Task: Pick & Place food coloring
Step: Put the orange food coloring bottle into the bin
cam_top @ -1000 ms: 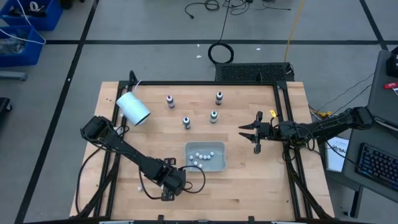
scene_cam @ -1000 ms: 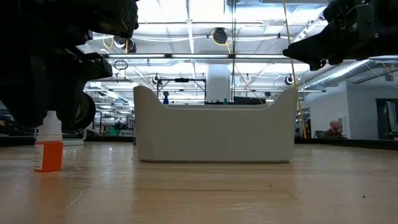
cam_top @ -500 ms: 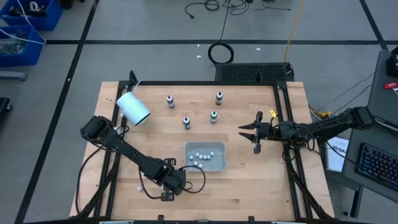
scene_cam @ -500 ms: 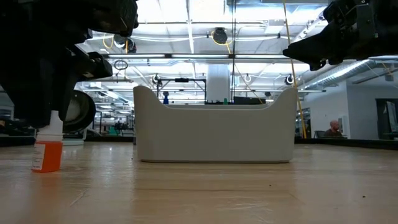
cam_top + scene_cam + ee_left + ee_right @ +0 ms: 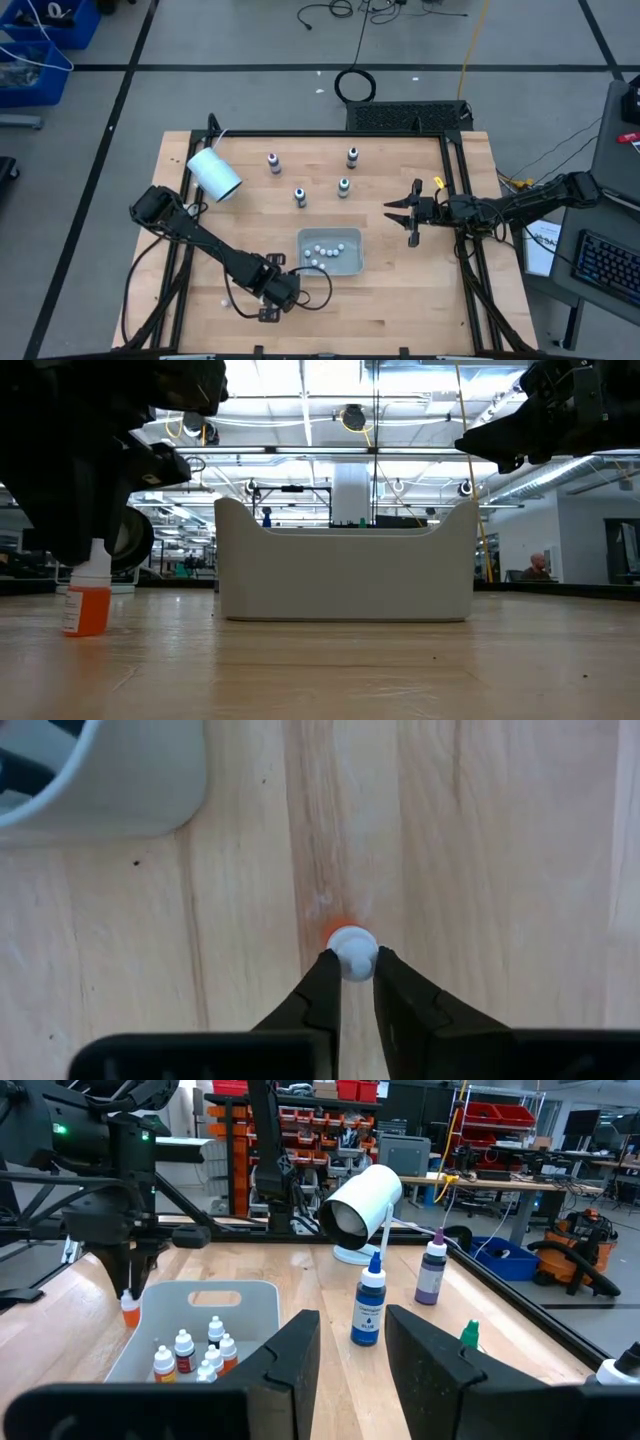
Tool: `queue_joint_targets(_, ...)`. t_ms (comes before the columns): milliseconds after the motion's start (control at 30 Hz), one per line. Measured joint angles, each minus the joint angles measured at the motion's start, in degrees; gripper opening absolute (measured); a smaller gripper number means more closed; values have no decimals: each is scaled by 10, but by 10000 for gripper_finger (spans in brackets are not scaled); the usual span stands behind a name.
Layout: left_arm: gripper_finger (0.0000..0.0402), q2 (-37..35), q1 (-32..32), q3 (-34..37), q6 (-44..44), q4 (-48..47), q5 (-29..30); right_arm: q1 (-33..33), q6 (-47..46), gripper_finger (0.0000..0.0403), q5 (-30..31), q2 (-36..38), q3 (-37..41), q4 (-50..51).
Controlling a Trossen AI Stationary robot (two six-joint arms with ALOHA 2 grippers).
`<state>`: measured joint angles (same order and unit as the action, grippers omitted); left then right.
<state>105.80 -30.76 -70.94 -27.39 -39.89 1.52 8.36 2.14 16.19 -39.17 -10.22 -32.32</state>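
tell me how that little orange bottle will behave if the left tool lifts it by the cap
The orange bottle is small, likely light. The left tool pinches only its round white cap, so it may swing or slip. Tall and narrow on the table, it would probably tip if set down crooked.

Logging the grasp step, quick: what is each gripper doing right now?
Left gripper: closed on the white cap of the orange food coloring bottle beside the white bin.
Right gripper: open, holding nothing, hovering right of the bin.
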Motion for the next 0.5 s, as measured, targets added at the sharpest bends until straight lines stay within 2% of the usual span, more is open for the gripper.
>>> queue_joint_targets(233,43,0,0,-22,33,-24,-6,0,0,105,0,0,0,0)
queue_joint_targets(500,43,0,2,-119,98,-138,47,0,0,104,0,0,0,0)
